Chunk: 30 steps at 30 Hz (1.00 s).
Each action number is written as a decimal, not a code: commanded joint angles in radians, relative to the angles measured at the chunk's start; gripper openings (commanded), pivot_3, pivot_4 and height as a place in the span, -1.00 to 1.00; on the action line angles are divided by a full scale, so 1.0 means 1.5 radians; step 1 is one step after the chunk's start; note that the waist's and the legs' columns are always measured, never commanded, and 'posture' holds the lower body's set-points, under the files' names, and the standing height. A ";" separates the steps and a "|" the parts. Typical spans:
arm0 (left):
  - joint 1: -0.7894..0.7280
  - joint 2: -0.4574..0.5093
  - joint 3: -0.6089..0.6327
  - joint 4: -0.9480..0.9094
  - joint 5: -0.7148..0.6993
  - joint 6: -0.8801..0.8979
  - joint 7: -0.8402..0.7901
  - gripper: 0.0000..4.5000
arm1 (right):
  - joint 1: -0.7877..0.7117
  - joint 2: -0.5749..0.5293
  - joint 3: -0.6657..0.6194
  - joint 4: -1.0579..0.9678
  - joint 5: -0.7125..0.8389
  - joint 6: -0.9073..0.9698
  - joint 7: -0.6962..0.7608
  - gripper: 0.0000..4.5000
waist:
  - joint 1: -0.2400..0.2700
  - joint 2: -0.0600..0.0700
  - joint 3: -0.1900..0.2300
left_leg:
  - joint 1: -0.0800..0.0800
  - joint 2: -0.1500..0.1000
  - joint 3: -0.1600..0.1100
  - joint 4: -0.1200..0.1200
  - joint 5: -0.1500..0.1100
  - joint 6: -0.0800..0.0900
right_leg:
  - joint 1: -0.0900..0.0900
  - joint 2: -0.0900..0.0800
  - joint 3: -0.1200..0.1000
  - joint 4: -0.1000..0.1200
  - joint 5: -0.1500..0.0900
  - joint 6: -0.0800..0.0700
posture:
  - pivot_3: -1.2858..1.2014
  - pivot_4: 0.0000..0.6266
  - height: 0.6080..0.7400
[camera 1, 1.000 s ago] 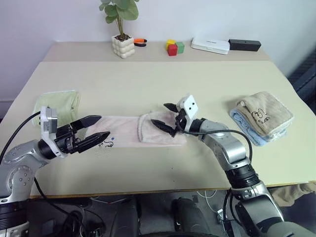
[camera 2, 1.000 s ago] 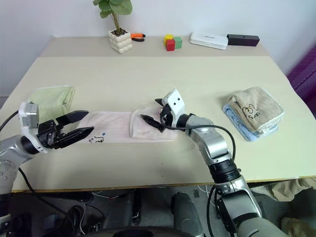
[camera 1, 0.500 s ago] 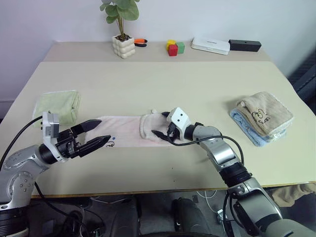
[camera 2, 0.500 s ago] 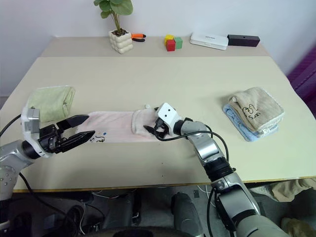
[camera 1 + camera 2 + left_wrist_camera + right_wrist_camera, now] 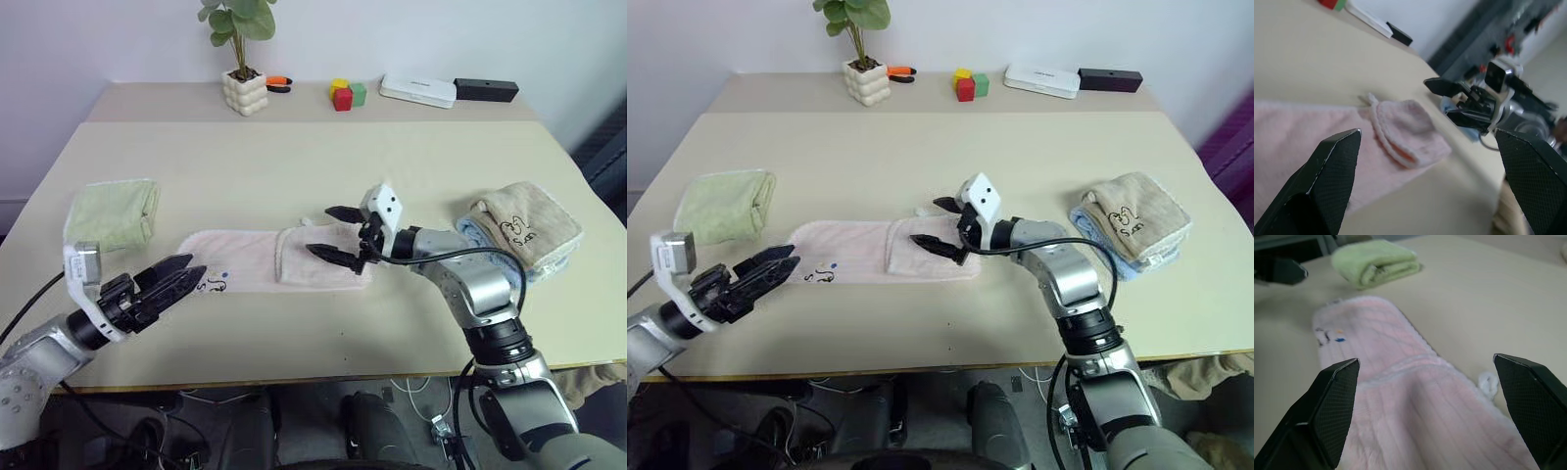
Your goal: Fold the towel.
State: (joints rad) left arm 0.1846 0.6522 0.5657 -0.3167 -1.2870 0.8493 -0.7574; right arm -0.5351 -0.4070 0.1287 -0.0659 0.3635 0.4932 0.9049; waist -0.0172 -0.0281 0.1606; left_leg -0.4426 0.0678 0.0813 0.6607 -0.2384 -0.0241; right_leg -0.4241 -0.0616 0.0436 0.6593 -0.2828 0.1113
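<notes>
Pink towel lies one fold in, both hands empty

Pink terry, the towel point(image 5: 274, 260) lies flat in a long strip across the near middle of the desk point(image 5: 313, 166). Its right end is turned back over the strip, so a doubled flap sits at about three o'clock of the cloth, and the small dark embroidered mark shows at its nine o'clock end.

What has just changed: half a second ago the right hand point(image 5: 338, 233) was already above the folded flap; now it still hangs just above the flap's three o'clock edge. The left hand point(image 5: 184, 272) has drawn back toward the near edge of the desk and rolled, so it sits at the strip's nine o'clock corner, beside the mark. The flap keeps its shape with nothing pressing on it. My reading is that the first fold is laid and released, and the long strip needs at least one more fold.

Both hands stand wide, fingers spread most of the way, and neither holds or touches anything. The right wrist view looks along the strip between its two black fingers point(image 5: 1327, 406), with cloth below and no contact visible. The left wrist view shows the flap and the other hand beyond.

A light green towel point(image 5: 114, 211) rests at ten o'clock, well apart.
</notes>
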 commanded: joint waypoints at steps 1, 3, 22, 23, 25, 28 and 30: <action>0.056 -0.014 0.047 -0.049 -0.122 0.033 0.094 1.00 | 0.012 -0.040 -0.045 -0.057 0.047 -0.032 0.062 0.98 | 0.000 0.000 0.000 | 0.000 0.000 -0.001 0.000 0.000 0.000 | 0.000 0.000 0.000 0.000 0.000 0.000 | 0.03 -0.52 0.92; 0.090 -0.009 0.042 -0.053 -0.124 0.047 0.114 1.00 | 0.018 -0.052 -0.048 -0.062 0.055 -0.038 0.075 0.98 | 0.001 0.000 0.000 | 0.000 0.000 -0.001 0.000 0.000 0.000 | 0.000 0.000 0.000 0.000 0.000 0.000 | 0.03 -0.52 0.92; 0.111 -0.183 0.020 0.001 -0.240 -0.033 0.425 1.00 | 0.033 -0.054 -0.038 -0.053 0.034 -0.090 0.065 0.98 | 0.003 -0.001 0.000 | 0.001 -0.001 -0.001 0.000 0.000 0.000 | 0.002 -0.001 0.000 -0.002 -0.002 -0.004 | 0.03 -0.52 0.92; 0.103 -0.193 0.016 0.002 -0.248 -0.042 0.445 1.00 | 0.034 -0.053 -0.037 -0.054 0.031 -0.091 0.062 0.98 | 0.003 0.000 0.000 | 0.001 -0.001 -0.001 0.000 0.000 0.000 | 0.002 -0.001 0.000 -0.002 -0.002 -0.004 | 0.03 -0.52 0.92; 0.091 -0.209 0.008 0.003 -0.254 -0.054 0.468 1.00 | 0.036 -0.052 -0.037 -0.055 0.029 -0.091 0.058 0.98 | 0.003 0.000 0.000 | 0.001 -0.001 -0.001 0.000 0.000 0.000 | 0.002 -0.001 0.000 -0.002 -0.002 -0.004 | 0.03 -0.52 0.92; 0.076 -0.217 -0.005 0.019 -0.286 -0.057 0.514 1.00 | 0.036 -0.049 -0.036 -0.057 0.026 -0.092 0.052 0.98 | 0.004 0.000 0.000 | 0.001 -0.001 0.000 0.000 0.000 0.000 | 0.003 -0.001 0.000 -0.002 -0.002 -0.004 | 0.03 -0.52 0.92; 0.073 -0.212 -0.018 0.031 -0.290 -0.052 0.532 0.88 | 0.036 -0.048 -0.034 -0.058 0.023 -0.094 0.048 0.99 | 0.004 0.000 -0.001 | 0.001 -0.001 0.000 0.000 0.000 0.000 | 0.003 -0.001 0.000 -0.002 -0.002 -0.004 | 0.03 -0.52 0.92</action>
State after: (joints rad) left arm 0.2851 0.3324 0.5651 -0.2933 -1.7129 0.7614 0.0082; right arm -0.4773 -0.4837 0.0760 -0.1235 0.3960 0.3721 0.9840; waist -0.0111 -0.0279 0.1597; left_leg -0.4409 0.0659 0.0807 0.6613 -0.2387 -0.0241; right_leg -0.4198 -0.0626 0.0432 0.6563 -0.2856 0.1049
